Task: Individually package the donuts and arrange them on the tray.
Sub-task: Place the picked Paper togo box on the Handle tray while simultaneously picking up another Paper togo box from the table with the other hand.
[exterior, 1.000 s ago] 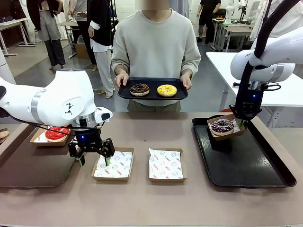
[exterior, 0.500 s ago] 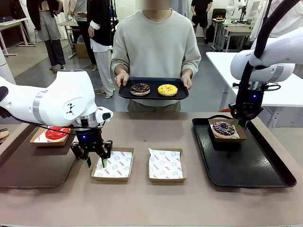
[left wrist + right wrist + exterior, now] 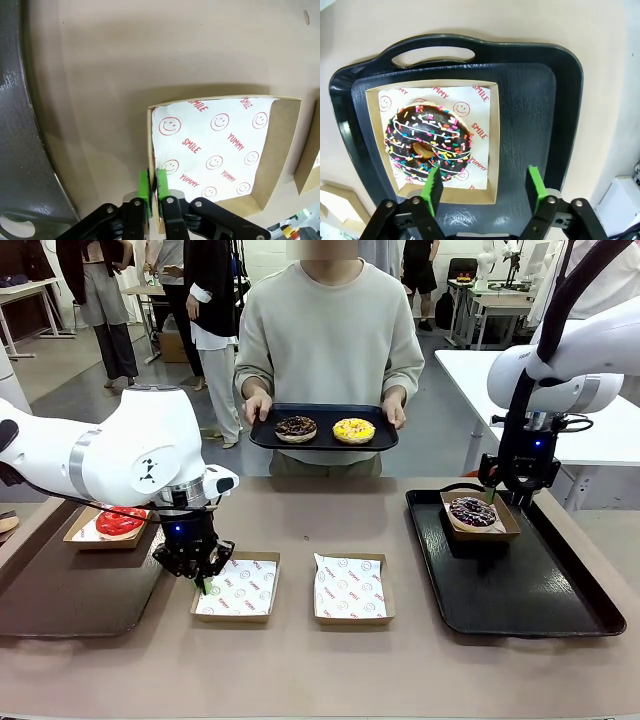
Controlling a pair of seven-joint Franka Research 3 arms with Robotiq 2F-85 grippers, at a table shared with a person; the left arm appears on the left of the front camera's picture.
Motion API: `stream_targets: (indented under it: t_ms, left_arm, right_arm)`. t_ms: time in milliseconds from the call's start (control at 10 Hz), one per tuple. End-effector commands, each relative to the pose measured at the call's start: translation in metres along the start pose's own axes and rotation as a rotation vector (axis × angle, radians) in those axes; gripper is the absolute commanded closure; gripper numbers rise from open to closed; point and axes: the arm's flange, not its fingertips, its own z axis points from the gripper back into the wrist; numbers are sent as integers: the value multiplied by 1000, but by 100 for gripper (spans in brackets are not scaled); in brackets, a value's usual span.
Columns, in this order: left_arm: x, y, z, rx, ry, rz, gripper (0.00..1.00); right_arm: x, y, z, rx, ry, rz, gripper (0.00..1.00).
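One wall of the empty box (image 3: 220, 150) is pinched in the left gripper (image 3: 152, 181); lift it level. Jaws of the right gripper (image 3: 483, 180) stand apart.

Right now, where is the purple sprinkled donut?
In the front view, the purple donut sits in a cardboard box at the far left corner of the black tray on the robot's right, just beneath the right gripper's open fingers.

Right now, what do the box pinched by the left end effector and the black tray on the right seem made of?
Pinched box: likely thin cardboard, matte brown folded walls; its liner looks like white printed paper. Black tray: probably moulded plastic, given leathery grain, soft sheen and cut-out handle.
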Motion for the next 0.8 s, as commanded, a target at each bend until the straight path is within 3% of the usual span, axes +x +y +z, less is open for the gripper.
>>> stream_targets:
  t_ms: [0, 400, 600, 700]
  left_arm:
    - [5, -4, 2, 41, 0, 30, 100]
    - [6, 0, 25, 10, 9, 44, 100]
    - [3, -1, 62, -10, -25, 32, 100]
    - [6, -1, 75, -13, -32, 30, 100]
  right_arm:
    - [-2, -5, 4, 33, 0, 20, 0]
    - [-30, -27, 23, 123, -41, 39, 0]
    - [-81, -71, 53, 391, -82, 93, 0]
    - [-100, -88, 61, 463, -113, 101, 0]
